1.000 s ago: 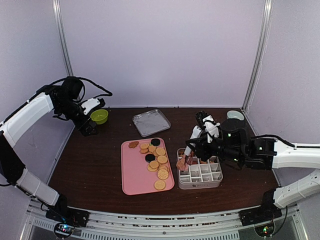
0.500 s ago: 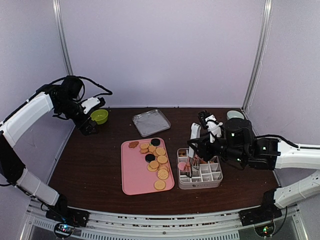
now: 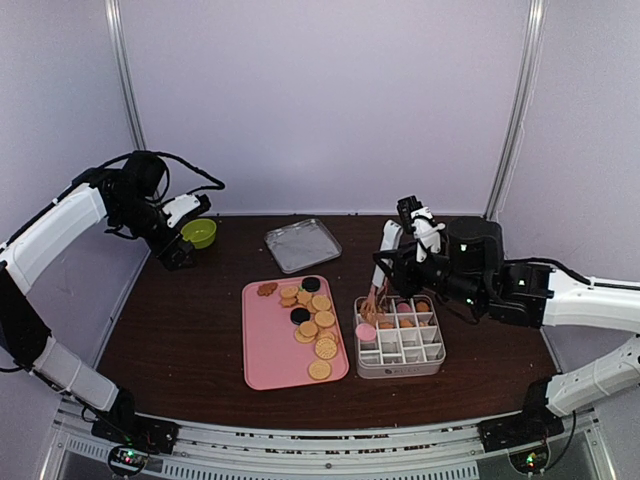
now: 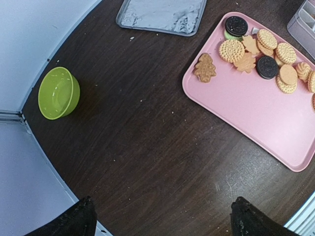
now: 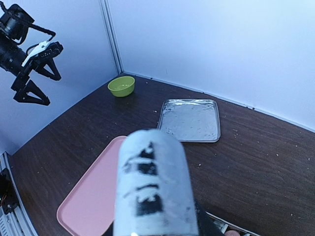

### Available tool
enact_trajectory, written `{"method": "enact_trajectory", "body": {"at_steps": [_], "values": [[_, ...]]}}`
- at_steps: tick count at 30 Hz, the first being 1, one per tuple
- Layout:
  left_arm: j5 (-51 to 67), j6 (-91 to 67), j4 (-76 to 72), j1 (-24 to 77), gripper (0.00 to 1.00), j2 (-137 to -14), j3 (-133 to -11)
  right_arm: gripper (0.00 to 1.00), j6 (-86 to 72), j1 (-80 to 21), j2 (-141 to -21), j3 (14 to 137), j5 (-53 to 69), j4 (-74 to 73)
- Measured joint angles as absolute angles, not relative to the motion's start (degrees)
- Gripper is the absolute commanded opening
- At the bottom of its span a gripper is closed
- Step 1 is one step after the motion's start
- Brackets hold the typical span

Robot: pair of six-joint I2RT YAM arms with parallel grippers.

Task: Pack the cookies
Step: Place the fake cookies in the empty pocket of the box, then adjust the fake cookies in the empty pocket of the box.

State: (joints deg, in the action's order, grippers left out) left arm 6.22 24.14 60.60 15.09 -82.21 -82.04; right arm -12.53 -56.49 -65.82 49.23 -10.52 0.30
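Looking down on a dark brown tabletop [image 3: 180, 340], wood-grained and matte, flecked with pale crumbs. Closed in at the far side and both flanks by plain pale-lavender walls [image 3: 320, 100], with slim metal uprights [image 3: 122, 70] at the far corners and a ribbed metal rail [image 3: 320, 440] along the near edge.

Near the middle, on a glossy pink tray [image 3: 270, 350] with rounded corners: most of the cookies [image 4: 267, 66], crowded into its far-right half. Round golden ones with dotted rims, two black sandwich rounds, a lobed brown one alone toward the far-left corner. Just right of the tray, a pale grey plastic box [image 3: 400, 370], cut into small square compartments. A few more cookies in its far row, and a pink round in a left-hand compartment.

Beyond the tray, a shallow rectangular tin [image 3: 303, 244], dull silver and crinkled. At far left, a small lime-green bowl [image 4: 59, 93], smooth plastic. At far right, part of a pale bowl [image 3: 472, 229] behind the right arm.

Hanging high at far left, near the lime-green bowl: left gripper [image 4: 164, 216], black fingers spread wide, holding nothing. Over the far-left corner of the box: right gripper [image 3: 390, 265], pinching thin copper-coloured tongs [image 3: 374, 297] slanting down toward the box, tips at its far-left corner. Own wrist view blocked by a white, black-marked cylinder [image 5: 152, 187].
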Motion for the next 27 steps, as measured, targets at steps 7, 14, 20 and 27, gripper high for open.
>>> {"method": "enact_trajectory", "body": {"at_steps": [7,14,20,27], "values": [[6.2,24.2,60.9,15.1,0.98,-82.2,-82.0,0.30,-11.9,-56.5,-72.3,51.7,-12.0,4.7],[6.1,24.5,61.1,15.1,0.98,-82.2,-82.0,0.30,-11.7,-56.5,-77.1,52.2,-12.1,7.1],[6.1,24.5,61.1,15.1,0.98,-82.2,-82.0,0.29,-10.7,-57.3,-78.5,52.3,-13.2,8.0],[6.0,24.6,61.1,15.1,0.98,-82.2,-82.0,0.29,-10.4,-58.7,-78.1,52.1,-14.5,8.0]]}}
